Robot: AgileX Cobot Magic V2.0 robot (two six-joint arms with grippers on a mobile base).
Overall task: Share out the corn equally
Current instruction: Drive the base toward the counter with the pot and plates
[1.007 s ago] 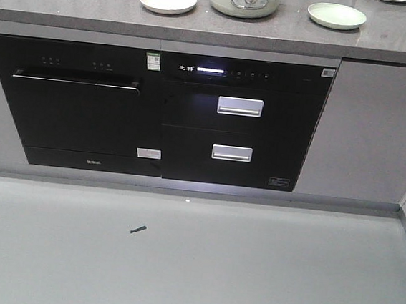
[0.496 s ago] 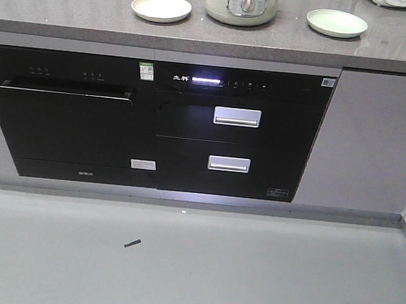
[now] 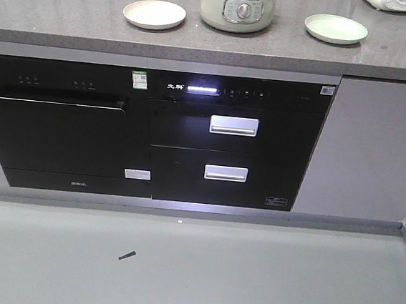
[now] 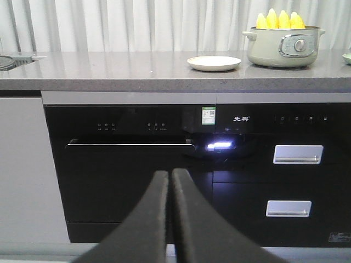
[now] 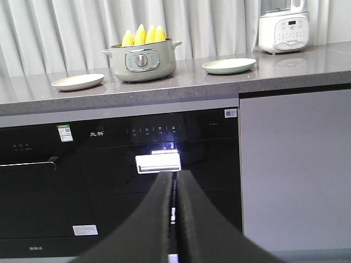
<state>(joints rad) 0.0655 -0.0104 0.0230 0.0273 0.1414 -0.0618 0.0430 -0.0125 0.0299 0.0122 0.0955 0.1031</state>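
On the far grey counter (image 3: 58, 9), the corn (image 4: 279, 19) stands tips-up inside a pale green pot (image 3: 238, 8). Four yellow cobs are countable in both wrist views, packed side by side and rising above the rim. The pot has a round dial on its near face and side handles.

Left of the pot: a cream plate (image 3: 154, 14), flat on the counter, apart from the pot, nothing on it. Right of the pot: a light green plate (image 3: 336, 28), also apart from the pot, nothing on it. Further right, toward the far edge: a white appliance (image 5: 283, 27) with a button panel. White curtains (image 4: 137, 24) hang behind the counter.

Below the counter, left: a black appliance (image 3: 54, 130) with a long horizontal bar handle. Just beside it on the right: a black drawer unit (image 3: 232, 148) with a lit display strip and two silver handles, one above the other. Right of that: a plain grey cabinet panel (image 3: 372, 147). A small dark scrap (image 3: 127, 255) lies on the grey floor (image 3: 247, 286).

Left hand (image 4: 169, 172): black fingers pressed together, holding nothing, low in front of the black appliance, well apart from the corn.

Right hand (image 5: 175, 175): fingers closed to a thin seam, holding nothing, level with the drawer unit, well apart from the corn.
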